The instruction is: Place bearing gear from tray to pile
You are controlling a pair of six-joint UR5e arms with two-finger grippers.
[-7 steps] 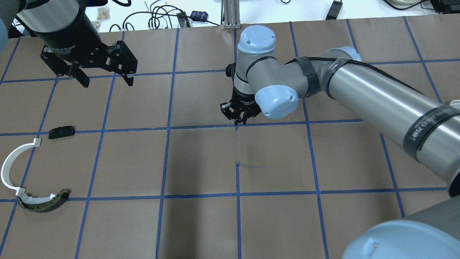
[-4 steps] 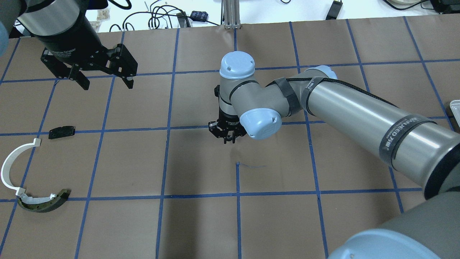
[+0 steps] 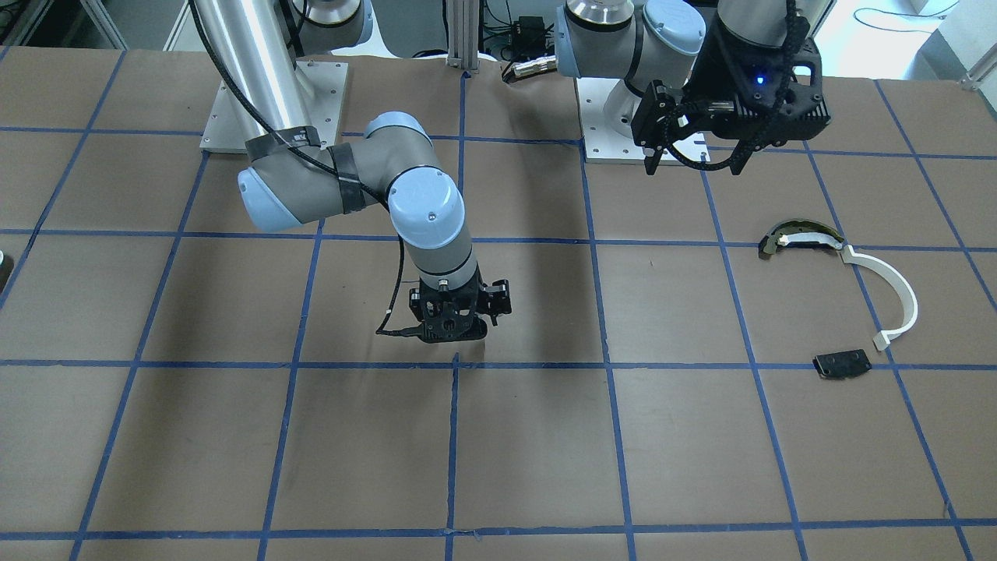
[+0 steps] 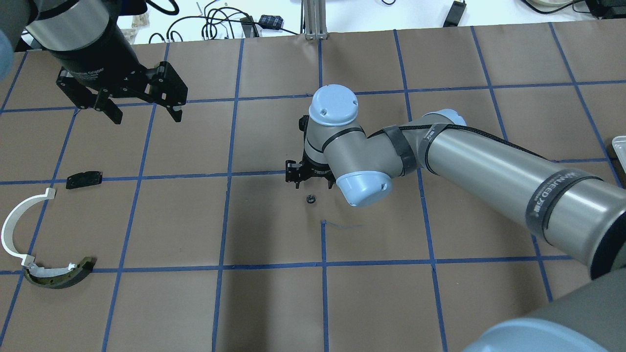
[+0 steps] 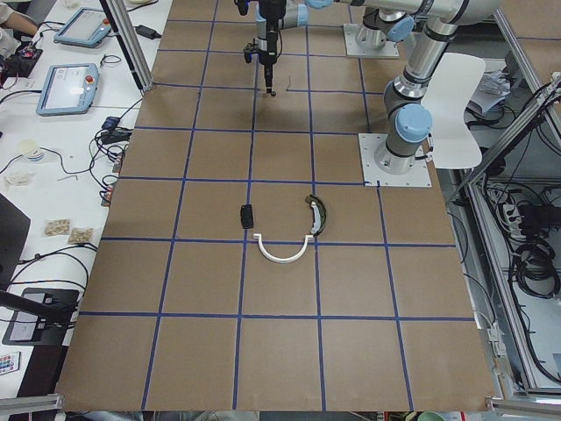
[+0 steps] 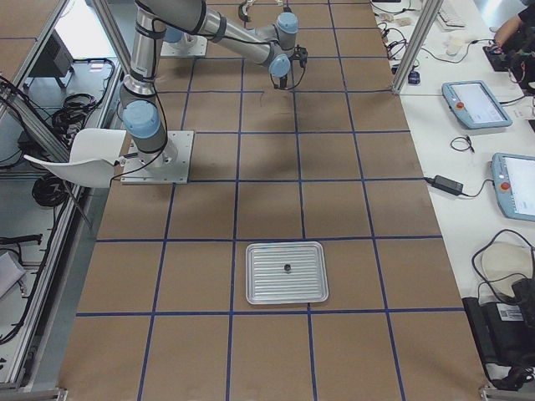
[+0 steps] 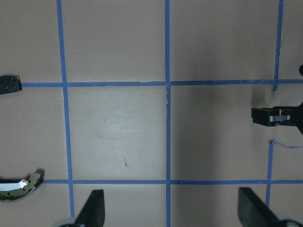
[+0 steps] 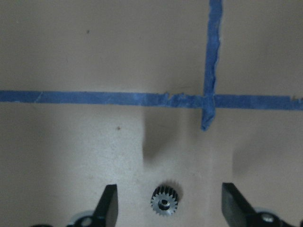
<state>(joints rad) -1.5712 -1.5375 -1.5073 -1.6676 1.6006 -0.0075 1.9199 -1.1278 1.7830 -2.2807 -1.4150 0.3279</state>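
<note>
The bearing gear [image 4: 310, 199] is small, dark and toothed, and it lies on the brown table near the middle. In the right wrist view the gear [image 8: 164, 204] lies between the fingers, untouched. My right gripper [image 4: 313, 179] is open just above it. My left gripper [image 4: 145, 110] is open and empty, high over the far left. The pile lies at the near left: a white curved strip [image 4: 14, 220], an olive-and-white crescent [image 4: 58, 275] and a black plate [image 4: 84, 179]. The gear lies far from the pile.
The metal tray [image 6: 259, 296] stands at the table's right end with one small dark part [image 6: 287, 267] in it; its edge [image 4: 619, 146] shows in the overhead view. Blue tape lines grid the table. Cables lie beyond the far edge.
My right gripper came toward the near left with its jaws shut, then began to open. The gear now lies on the table. The left arm has barely moved.
</note>
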